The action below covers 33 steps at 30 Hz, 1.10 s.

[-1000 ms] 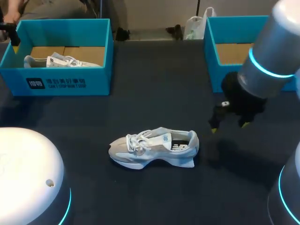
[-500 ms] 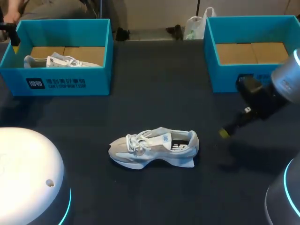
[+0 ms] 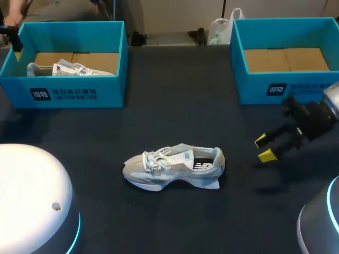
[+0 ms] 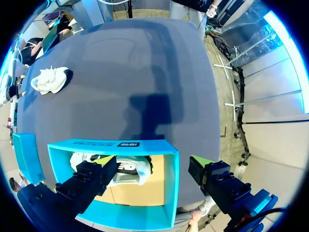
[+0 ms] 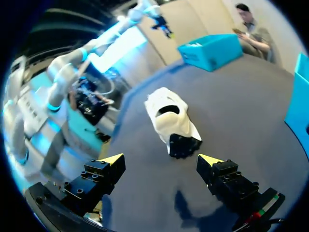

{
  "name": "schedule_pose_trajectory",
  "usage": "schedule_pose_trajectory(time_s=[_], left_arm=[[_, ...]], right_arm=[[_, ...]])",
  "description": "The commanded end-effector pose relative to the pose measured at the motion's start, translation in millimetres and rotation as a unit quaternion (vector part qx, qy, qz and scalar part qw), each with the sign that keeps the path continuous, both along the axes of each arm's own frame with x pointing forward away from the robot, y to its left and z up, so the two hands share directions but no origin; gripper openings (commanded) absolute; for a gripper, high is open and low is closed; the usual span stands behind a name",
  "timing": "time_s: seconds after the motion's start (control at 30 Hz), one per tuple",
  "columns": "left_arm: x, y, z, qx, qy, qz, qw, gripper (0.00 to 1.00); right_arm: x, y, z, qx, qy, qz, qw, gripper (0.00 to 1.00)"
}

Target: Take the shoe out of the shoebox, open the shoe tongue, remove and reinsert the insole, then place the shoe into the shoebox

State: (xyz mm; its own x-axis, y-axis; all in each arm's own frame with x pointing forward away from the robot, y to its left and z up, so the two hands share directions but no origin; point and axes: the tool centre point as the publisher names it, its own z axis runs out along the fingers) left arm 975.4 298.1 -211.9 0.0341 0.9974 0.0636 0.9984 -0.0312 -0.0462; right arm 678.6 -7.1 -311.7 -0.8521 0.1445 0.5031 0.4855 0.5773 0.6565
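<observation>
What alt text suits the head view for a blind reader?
A pale grey shoe stands on the dark table, toe to the left; the open right gripper is to its right, apart from it. At the far side stand a left shoebox, holding a second shoe, and a right shoebox, both teal.

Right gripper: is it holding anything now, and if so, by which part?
Nothing. The right gripper is open, and the shoe lies on the table apart from it.

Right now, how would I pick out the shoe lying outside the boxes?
Find the dark table with two teal cardboard shoeboxes. Near its middle sits a pale grey laced sneaker. Unlike the white sneaker inside the left shoebox, it rests on bare tabletop.
</observation>
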Motion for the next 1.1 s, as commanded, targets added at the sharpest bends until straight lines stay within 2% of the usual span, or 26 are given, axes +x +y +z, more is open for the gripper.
schedule_pose_trajectory(time_s=[0.03,0.13,0.27,0.43,0.87,0.93,1.0,1.1], left_arm=[[-1.0,0.0,0.4,0.001,-0.001,0.000,1.000,1.00],[-1.0,0.0,0.4,0.001,-0.001,0.000,1.000,1.00],[-1.0,0.0,0.4,0.001,-0.001,0.000,1.000,1.00],[-1.0,0.0,0.4,0.001,-0.001,0.000,1.000,1.00],[-1.0,0.0,0.4,0.001,-0.001,0.000,1.000,1.00],[-1.0,0.0,0.4,0.001,-0.001,0.000,1.000,1.00],[-1.0,0.0,0.4,0.001,-0.001,0.000,1.000,1.00],[-1.0,0.0,0.4,0.001,-0.001,0.000,1.000,1.00]], right_arm=[[-2.5,-20.9,-14.5,0.086,-0.016,0.032,0.996,1.00],[-6.6,-31.6,-22.1,0.100,-0.057,0.013,0.993,1.00],[-9.7,-36.0,-29.9,0.102,-0.092,-0.005,0.990,1.00],[-12.6,-34.6,-39.1,0.064,-0.128,-0.048,0.989,1.00],[-13.8,-34.0,-39.9,0.056,-0.130,-0.051,0.989,1.00],[-12.6,-33.2,-47.8,0.066,-0.151,-0.047,0.985,1.00],[-11.5,-36.7,-53.7,0.097,-0.184,-0.046,0.977,1.00],[-9.4,-39.6,-58.4,0.101,-0.240,-0.050,0.964,1.00]])
